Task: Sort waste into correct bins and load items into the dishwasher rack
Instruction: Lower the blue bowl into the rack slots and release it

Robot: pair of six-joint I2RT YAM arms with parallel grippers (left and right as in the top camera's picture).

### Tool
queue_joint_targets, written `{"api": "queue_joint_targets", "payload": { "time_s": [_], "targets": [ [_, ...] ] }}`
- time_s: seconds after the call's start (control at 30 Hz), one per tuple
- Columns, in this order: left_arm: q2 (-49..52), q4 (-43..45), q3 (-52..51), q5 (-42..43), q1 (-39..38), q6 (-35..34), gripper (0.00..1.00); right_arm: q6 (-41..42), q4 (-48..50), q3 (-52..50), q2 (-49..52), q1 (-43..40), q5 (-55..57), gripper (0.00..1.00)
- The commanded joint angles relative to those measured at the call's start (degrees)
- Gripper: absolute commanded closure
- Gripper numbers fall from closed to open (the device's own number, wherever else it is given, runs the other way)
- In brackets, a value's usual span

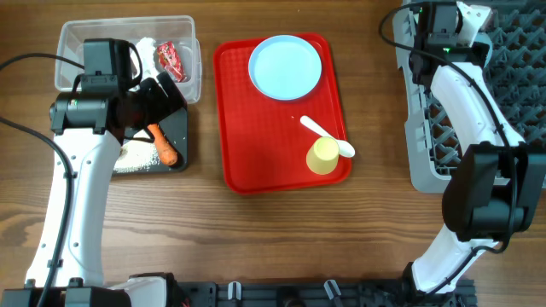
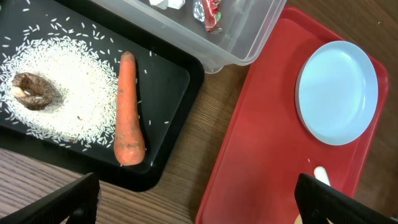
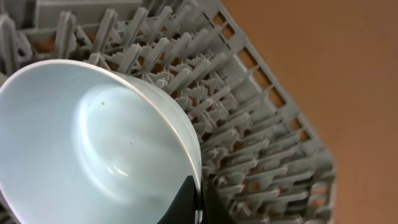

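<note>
Right gripper (image 3: 194,206) clamped on light blue bowl (image 3: 93,143) rim, lower frame; bowl judged rigid, light, slick. Left gripper (image 2: 199,202) stands apart.

No text or labels can be read.

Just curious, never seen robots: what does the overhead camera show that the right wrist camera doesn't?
Only overhead: the red tray with pale blue plate, yellow cup and white spoon, plus the clear tub and black tray. Both: a light blue bowl, its rim pinched by the right jaws, and the grey rack.
</note>
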Motion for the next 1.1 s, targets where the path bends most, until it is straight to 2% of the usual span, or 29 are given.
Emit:
{"api": "queue_joint_targets", "payload": {
  "time_s": [0.0, 0.1, 0.23, 0.47, 0.73, 1.03, 1.07],
  "targets": [
    [0.28, 0.13, 0.68, -1.01, -0.26, -0.52, 0.0, -11.89, 0.66, -0.13, -0.24, 0.17, 5.33, 0.96],
    [0.28, 0.13, 0.68, -1.01, -0.26, -0.52, 0.0, -17.4, 0.07, -0.13, -0.26, 0.17, 8.83, 0.96],
    [0.28, 0.13, 0.68, -0.98, -0.26, -0.52, 0.0, -20.57, -1.16, -0.13, -0.24, 0.17, 10.47, 0.96],
    [0.28, 0.13, 0.68, -1.01, -0.26, -0.52, 0.0, -20.37, -6.91, -0.59, -0.24, 0.24, -0.33, 0.96],
    [0.28, 0.13, 0.68, -1.01, -0.26, -0.52, 0.0, -20.48, -8.26, -2.62, -0.24, 1.62, -0.55, 0.96],
    [0.28, 0.13, 0.68, -1.01, -0.26, -0.52, 0.0, -20.59, -10.51, -2.62, -0.26, 7.52, 0.52, 0.95],
    [0.28, 0.13, 0.68, -1.01, -0.26, -0.52, 0.0, -20.5, -10.82, -2.62, -0.26, 8.41, 0.5, 0.89]
  ]
}}
